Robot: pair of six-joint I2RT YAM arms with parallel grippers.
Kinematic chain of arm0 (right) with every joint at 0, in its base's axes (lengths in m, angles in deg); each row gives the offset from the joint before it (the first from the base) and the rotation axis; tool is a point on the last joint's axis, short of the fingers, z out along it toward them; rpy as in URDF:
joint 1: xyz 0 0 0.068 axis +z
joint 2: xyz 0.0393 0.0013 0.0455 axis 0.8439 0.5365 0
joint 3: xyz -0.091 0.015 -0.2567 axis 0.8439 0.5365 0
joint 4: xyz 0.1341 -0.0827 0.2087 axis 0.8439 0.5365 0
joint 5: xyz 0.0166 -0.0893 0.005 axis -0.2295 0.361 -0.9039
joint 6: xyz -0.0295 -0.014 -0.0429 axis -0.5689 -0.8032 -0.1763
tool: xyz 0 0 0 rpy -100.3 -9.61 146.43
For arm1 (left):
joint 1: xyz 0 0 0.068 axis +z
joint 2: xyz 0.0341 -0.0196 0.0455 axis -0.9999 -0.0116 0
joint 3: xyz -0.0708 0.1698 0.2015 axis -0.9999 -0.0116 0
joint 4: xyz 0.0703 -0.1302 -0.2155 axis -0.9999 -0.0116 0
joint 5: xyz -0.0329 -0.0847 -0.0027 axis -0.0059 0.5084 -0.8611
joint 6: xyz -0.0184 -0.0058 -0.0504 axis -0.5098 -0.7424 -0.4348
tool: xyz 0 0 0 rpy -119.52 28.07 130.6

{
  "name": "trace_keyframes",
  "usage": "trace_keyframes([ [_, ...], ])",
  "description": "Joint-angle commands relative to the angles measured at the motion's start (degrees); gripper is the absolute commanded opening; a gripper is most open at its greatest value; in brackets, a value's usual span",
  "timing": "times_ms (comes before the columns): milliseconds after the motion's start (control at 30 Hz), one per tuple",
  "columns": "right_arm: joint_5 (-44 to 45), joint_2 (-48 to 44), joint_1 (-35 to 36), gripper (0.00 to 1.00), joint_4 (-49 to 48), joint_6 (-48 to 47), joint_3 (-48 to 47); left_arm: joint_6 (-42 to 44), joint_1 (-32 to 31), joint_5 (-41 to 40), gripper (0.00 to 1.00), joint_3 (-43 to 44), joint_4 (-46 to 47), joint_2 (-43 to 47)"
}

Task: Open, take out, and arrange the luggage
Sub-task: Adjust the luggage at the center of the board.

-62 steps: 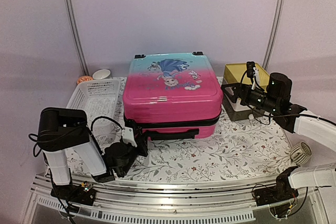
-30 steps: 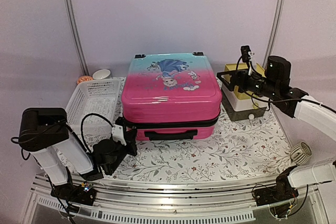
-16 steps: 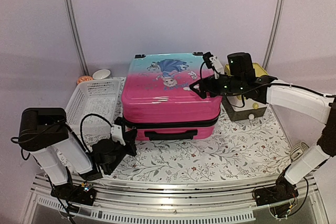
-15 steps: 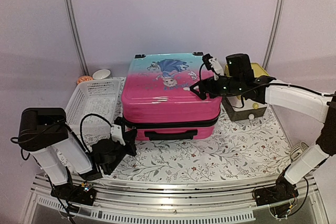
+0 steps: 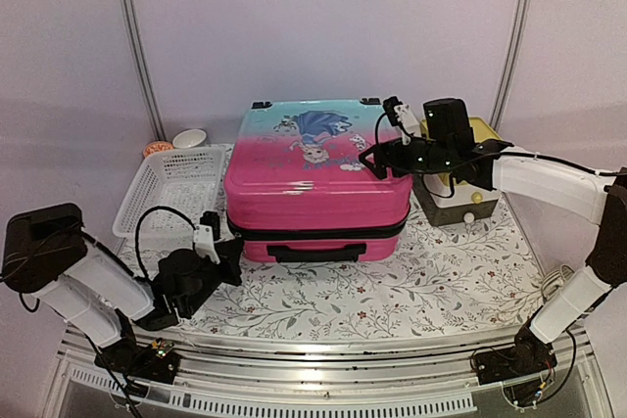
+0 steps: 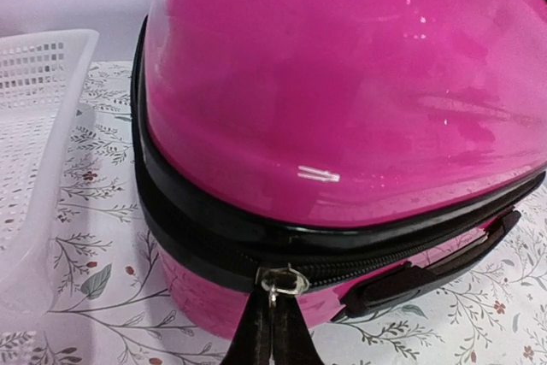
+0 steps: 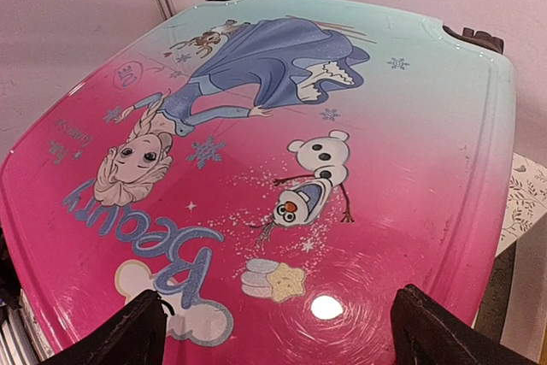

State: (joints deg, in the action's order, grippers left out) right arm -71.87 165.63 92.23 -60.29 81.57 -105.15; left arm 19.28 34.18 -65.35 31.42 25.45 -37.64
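The luggage (image 5: 318, 178) is lying flat on the table (image 5: 411, 286), mid-cloth, with the printed lid facing up. The turquoise end is pointing away from the arms and the pink end toward them. The shell is sitting closed, and the black zipper band (image 6: 197, 237) is running unbroken round the seam where it shows. The carry handle (image 5: 312, 254) is facing the near edge. Two wheels (image 5: 368, 100) are showing at the far edge.

The left hand (image 6: 273, 331) is sitting low at the front left corner of the case. Its fingers are pressed together and pinching the zipper pull (image 6: 273, 297), just under the metal ring on the slider. The left arm is stretching along the table from the near left, close to the cloth.

The right hand (image 5: 380, 139) is hanging over the right part of the lid. Its fingers (image 7: 128, 331) are spread wide with nothing between them. Its wrist camera is looking across the cartoon print (image 7: 214, 100), which shows a princess, a snowman and blue lettering. I cannot tell whether the fingertips are touching the shell.

A white perforated basket (image 5: 171, 183) is standing just left of the case. A yellow-topped box (image 5: 460, 198) is standing just right of it, partly hidden behind the right arm. A small white bowl (image 5: 189, 137) and an orange item (image 5: 157, 149) are sitting behind the basket by the back wall. The orange item is too small to identify.
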Motion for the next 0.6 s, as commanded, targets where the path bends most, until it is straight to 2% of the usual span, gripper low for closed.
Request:
trace_keyframes([
  [0,0.7,2.3,-0.7,0.93,7.1,1.2,1.0,-1.7,4.4,-1.4,0.0,-0.9,-11.3,7.0],
  [200,2.0,2.3,-1.2,0.94,8.1,0.8,1.0,-3.4,9.2,3.4,0.0,0.1,-27.5,17.6],
  [333,2.3,2.0,-1.5,0.94,8.4,1.1,1.0,-3.1,15.0,10.5,0.0,1.5,-35.2,24.3],
  [567,1.2,2.2,-1.5,0.94,8.7,0.8,0.8,1.3,19.9,20.5,0.0,5.4,-40.7,24.6],
])
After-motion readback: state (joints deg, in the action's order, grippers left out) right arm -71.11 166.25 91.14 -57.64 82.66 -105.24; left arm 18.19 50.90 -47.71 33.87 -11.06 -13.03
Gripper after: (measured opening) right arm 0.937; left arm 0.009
